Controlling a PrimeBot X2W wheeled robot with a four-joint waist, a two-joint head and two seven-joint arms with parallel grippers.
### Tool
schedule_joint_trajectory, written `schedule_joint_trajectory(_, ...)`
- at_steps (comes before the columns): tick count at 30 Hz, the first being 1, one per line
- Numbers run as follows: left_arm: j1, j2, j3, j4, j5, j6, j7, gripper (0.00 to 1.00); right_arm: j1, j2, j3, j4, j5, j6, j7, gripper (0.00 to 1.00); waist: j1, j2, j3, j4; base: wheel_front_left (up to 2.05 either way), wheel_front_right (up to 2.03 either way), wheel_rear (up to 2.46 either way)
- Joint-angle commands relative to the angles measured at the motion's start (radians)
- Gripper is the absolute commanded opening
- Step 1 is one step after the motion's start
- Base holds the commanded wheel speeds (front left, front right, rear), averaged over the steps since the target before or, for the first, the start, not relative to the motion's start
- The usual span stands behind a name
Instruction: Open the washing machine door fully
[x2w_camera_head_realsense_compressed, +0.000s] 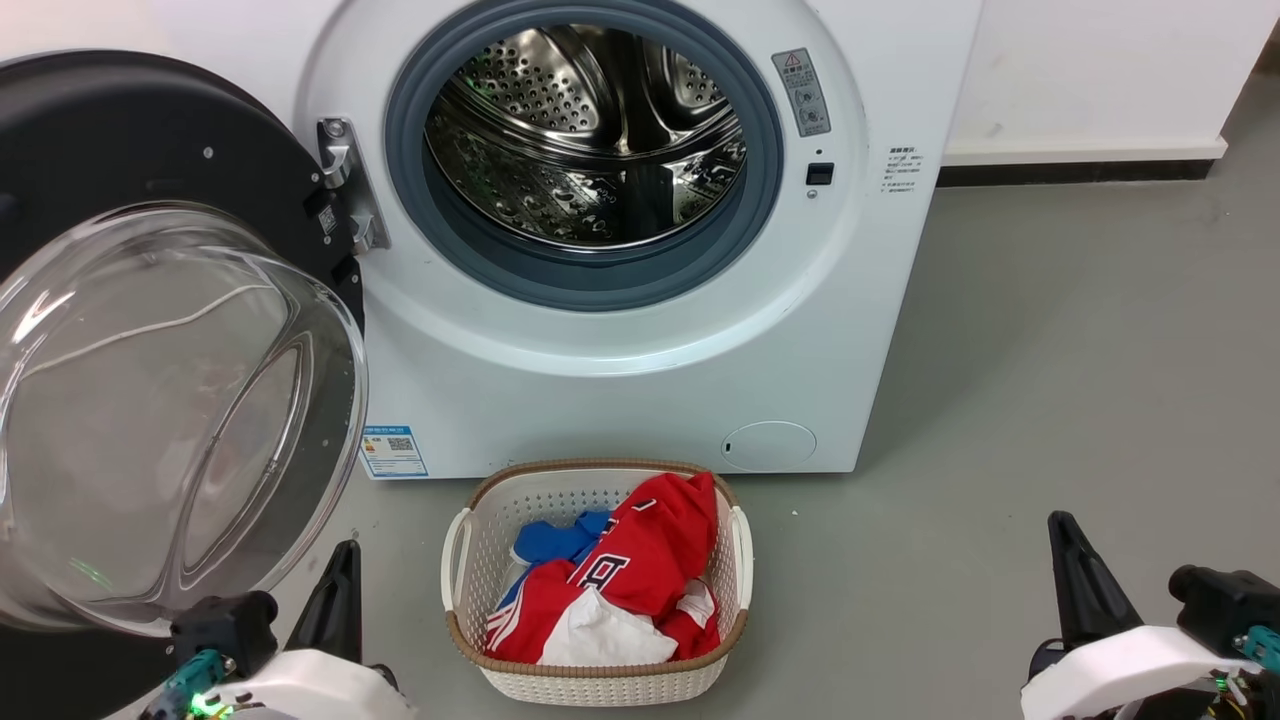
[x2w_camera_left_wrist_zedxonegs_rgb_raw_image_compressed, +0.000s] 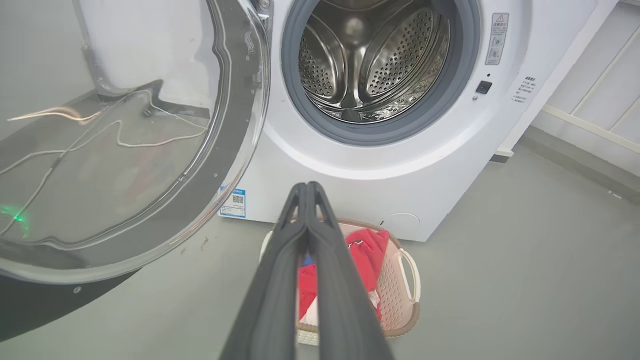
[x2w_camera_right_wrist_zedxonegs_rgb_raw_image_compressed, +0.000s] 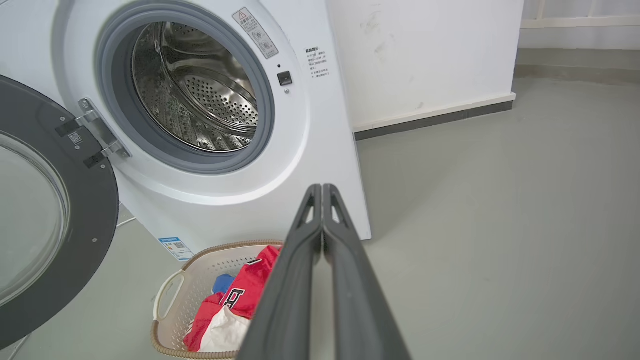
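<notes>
Washing machine door (x2w_camera_head_realsense_compressed: 170, 380) hangs open; left gripper (x2w_camera_left_wrist_zedxonegs_rgb_raw_image_compressed: 306, 186), right gripper (x2w_camera_right_wrist_zedxonegs_rgb_raw_image_compressed: 321, 187) closed (holding nothing).

We see a matte grey floor (x2w_camera_head_realsense_compressed: 1080, 400), evenly lit, soft shadows only. White wall (x2w_camera_head_realsense_compressed: 1100, 60) behind it, with a pale ledge over a dark baseboard (x2w_camera_head_realsense_compressed: 1080, 172) — faint scuffs (x2w_camera_right_wrist_zedxonegs_rgb_raw_image_compressed: 374, 22) up the wall.
</notes>
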Motion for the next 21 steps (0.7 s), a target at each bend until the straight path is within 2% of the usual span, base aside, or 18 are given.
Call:
schedule_joint_trajectory(1, -0.034, -0.001, 0.019, -0.006, -0.041, -0.014, 0.006, 0.0, -0.031, -0.002, -0.002, -0.013, 0.052, 0.0, 0.005, 0.0, 0.0, 0.0, 0.001, 0.0, 0.0, 0.0, 0.0)
schedule_joint_trajectory(21, -0.075, -0.064, 0.097, 0.056, -0.327, -0.094, 0.056, 0.0, -0.057, 0.0, -0.007, 0.007, 0.401, 0.0, 0.054, 0.0, 0.0, 0.0, 0.01, 0.005, 0.0, 0.0, 0.0)
